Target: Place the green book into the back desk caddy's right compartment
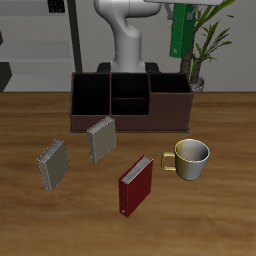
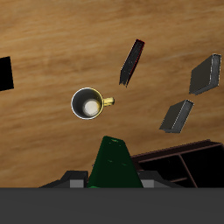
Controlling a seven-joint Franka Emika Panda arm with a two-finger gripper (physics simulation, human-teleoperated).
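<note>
Wooden table (image 1: 30,220); fingers (image 1: 181,8) clamped on green book (image 1: 181,30), high above back desk caddy (image 1: 130,104), well apart.

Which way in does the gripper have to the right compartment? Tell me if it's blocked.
Probably not blocked: the gripper holds the green book high above the caddy, and the right compartment is open-topped with nothing over it.

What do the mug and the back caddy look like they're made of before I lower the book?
The mug looks like glazed ceramic or enamelled metal: a yellowish handle, a pale shell and a smooth sheen.
The back desk caddy looks like matte dark reddish-brown wood or plastic, with flat panels and no gloss.
Being renders, neither is certain.
</note>
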